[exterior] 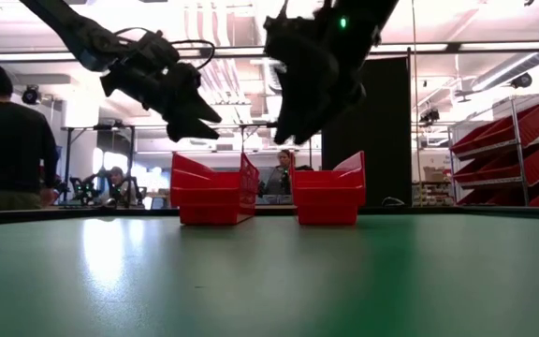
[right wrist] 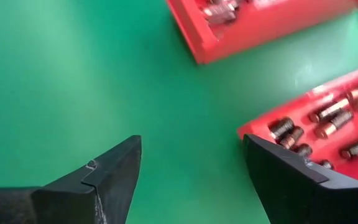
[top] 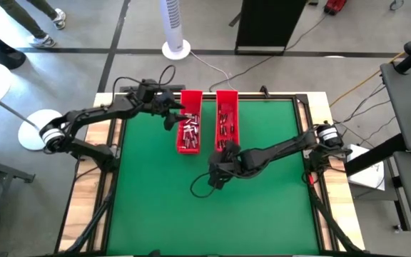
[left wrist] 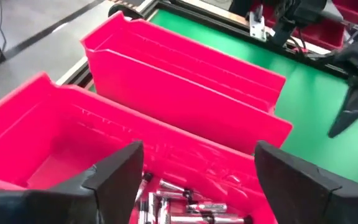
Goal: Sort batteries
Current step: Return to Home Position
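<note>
Beneath the spread left claw (left wrist: 197, 152), batteries (left wrist: 182, 200) lie partly hidden.

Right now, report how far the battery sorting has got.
Done: batteries lie in the left red tray and the right red tray; no loose ones show on the green mat. In hand: nothing; the left gripper, by the left tray, and the right gripper, over the mat, have open, empty fingers. Left: seemingly just parking the arms.

Two dark arms are seen stretched inward from opposite sides, both lifted clear of the surface. The left gripper (top: 171, 114) is held with fingers spread apart. The right gripper (top: 217, 175) is pointed downward, fingers likewise parted.
</note>
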### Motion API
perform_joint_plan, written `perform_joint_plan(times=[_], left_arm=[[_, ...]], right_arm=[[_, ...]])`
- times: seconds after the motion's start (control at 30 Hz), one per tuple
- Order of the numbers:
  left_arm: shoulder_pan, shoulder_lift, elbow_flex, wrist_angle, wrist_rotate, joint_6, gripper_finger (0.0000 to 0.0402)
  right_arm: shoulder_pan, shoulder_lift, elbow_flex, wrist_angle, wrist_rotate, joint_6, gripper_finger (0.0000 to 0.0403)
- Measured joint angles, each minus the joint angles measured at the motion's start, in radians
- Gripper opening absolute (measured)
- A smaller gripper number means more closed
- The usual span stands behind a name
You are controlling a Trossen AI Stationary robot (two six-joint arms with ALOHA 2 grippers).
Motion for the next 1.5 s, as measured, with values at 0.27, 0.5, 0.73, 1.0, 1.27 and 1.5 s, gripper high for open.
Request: perform_joint_plan(times=[0.27,0.5,0.73,1.0,1.27,1.5], left_arm=[[0.001,-0.008,0.124,-0.19,-0.001,-0.009,0.0287],[-0.001,0.016,0.272,-0.348,0.019,-0.059,0.0287],[-0.063,-0.052,0.268,-0.385,0.091,-0.035,0.0287],[-0.28,-0.269,-0.061,-0.079,0.022,-0.148,0.0287],[-0.651,-0.447,-0.414,0.367,-0.253,-0.3,0.0287],[-0.931,-0.466,-0.478,0.445,-0.464,-0.289,0.0287]], right_arm=[[0.029,-0.012,0.044,0.021,-0.004,-0.163,0.0274],[0.021,-0.012,0.044,0.07,-0.001,-0.18,0.0254],[0.049,-0.012,0.044,0.045,-0.018,-0.139,0.0239],[0.096,-0.012,0.009,0.078,-0.012,-0.128,0.024],[0.091,-0.01,-0.034,0.189,-0.012,-0.141,0.0253],[0.076,-0.01,-0.054,0.378,-0.012,-0.213,0.0261]])
